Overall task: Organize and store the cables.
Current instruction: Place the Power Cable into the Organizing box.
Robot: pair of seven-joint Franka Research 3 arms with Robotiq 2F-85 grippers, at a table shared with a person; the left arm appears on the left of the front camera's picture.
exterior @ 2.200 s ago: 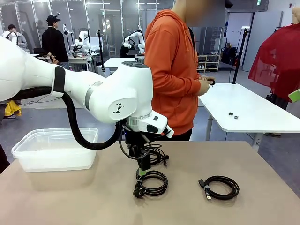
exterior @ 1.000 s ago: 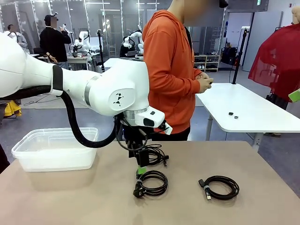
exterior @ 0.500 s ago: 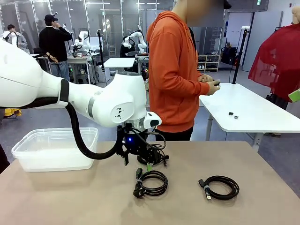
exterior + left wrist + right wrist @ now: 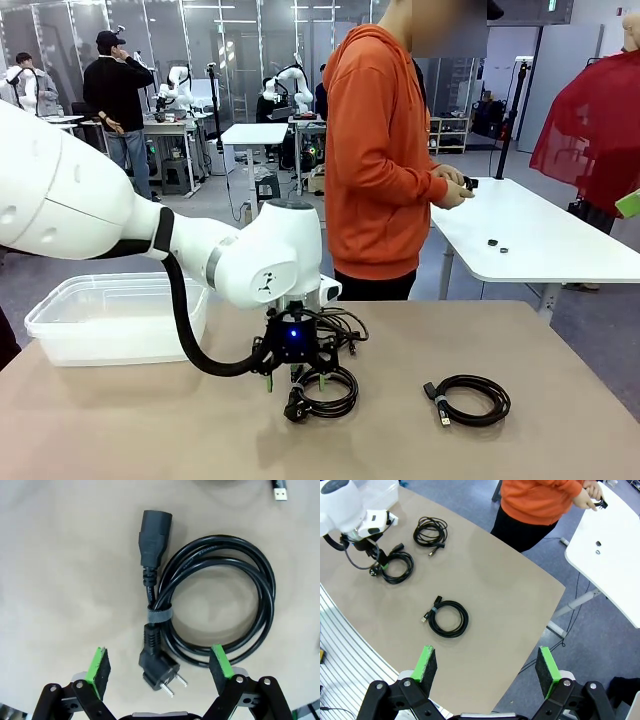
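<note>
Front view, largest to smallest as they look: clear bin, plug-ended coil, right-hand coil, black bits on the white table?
1. clear bin
2. right-hand coil and plug-ended coil: about alike, not ranked
3. black bits: smallest, though they are farther from the camera

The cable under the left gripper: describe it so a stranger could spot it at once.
On the table, right of the plastic bin, the left gripper hovers open over one of three black coils. That cable has a chunky two-pin mains plug and a blocky socket end; the coil to its right ends in a flat plug, and the one behind is looser.
</note>
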